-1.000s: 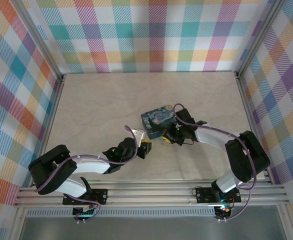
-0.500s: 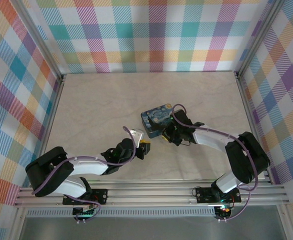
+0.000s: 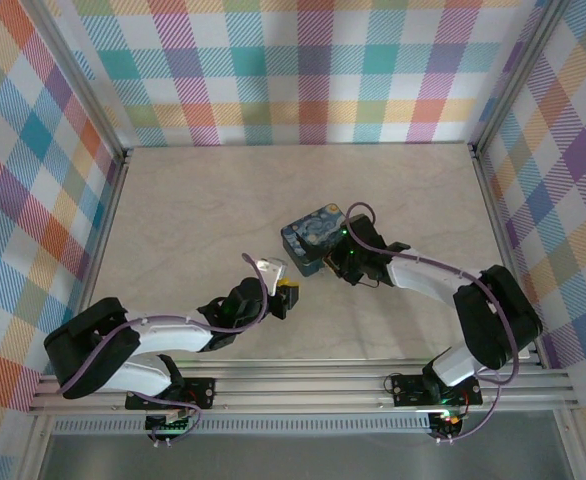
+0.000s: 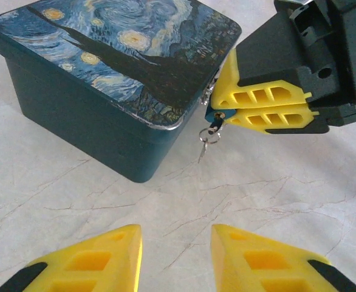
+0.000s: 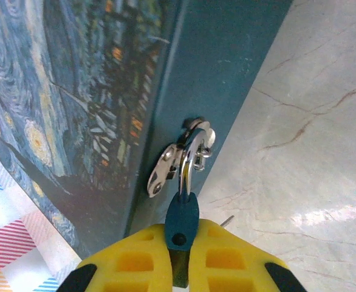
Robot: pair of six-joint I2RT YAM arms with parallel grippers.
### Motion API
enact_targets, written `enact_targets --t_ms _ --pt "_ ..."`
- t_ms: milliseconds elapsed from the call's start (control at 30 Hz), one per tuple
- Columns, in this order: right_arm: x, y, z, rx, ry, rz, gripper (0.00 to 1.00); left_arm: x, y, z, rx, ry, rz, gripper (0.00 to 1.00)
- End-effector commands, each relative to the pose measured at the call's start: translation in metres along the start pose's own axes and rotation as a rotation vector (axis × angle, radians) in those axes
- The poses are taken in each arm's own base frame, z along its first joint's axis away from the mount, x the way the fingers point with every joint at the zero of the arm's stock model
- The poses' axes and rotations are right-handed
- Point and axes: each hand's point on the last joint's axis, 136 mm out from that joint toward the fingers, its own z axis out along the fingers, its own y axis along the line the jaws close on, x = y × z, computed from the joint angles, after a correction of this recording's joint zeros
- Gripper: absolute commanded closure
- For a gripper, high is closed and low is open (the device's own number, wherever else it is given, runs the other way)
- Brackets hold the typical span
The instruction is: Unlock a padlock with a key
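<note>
— Yellow fingers on my left pincer (image 4: 175, 237) stand apart with nothing between them, low over the marbled counter (image 4: 275, 201), toward its front edge. How does the lock look from your side?

— My right pincer (image 5: 181, 237) is clamped on the padlock (image 5: 182, 220), about the counter's middle. It's a tiny thing: a flat blue body and a thin polished shackle (image 5: 188, 155), hooked through the hasp (image 5: 161, 171) on the tin's near-right side.

— Anything in the keyhole?

— A silvery ring (image 4: 209, 136) and a sliver of metal dangle under the body. I take that sliver for the key (image 4: 202, 152), but I can't tell whether it's seated.

— So we're at the turning step?

— I'd judge we're past it. The lock is steadied and the shackle has sprung open. My left is done with that slippery little bit and backs away.

— And beyond it?

— The tin (image 4: 105, 103): boxy, with rounded corners, a glossy painted lid and smooth dark walls.
</note>
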Motion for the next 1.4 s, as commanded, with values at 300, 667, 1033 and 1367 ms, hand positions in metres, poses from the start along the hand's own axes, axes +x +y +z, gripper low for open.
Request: enact_targets --t_ms 300,667,1033,1367 --pt "-0.011 0.018 -0.016 0.007 -0.064 -0.068 1.00 -0.007 0.014 -0.014 -0.050 -0.035 -0.009 0.64" --pt "0.001 -0.019 0.004 0.050 -0.011 0.046 1.00 -0.007 0.020 -0.020 -0.079 -0.027 -0.009 0.63" --pt "-0.022 -0.003 -0.010 0.038 -0.078 0.005 1.00 -0.046 0.016 -0.019 -0.104 -0.013 -0.019 0.62" --pt "-0.010 -0.024 0.012 0.055 -0.002 0.040 1.00 -0.035 0.019 -0.018 -0.102 0.009 -0.037 0.62"
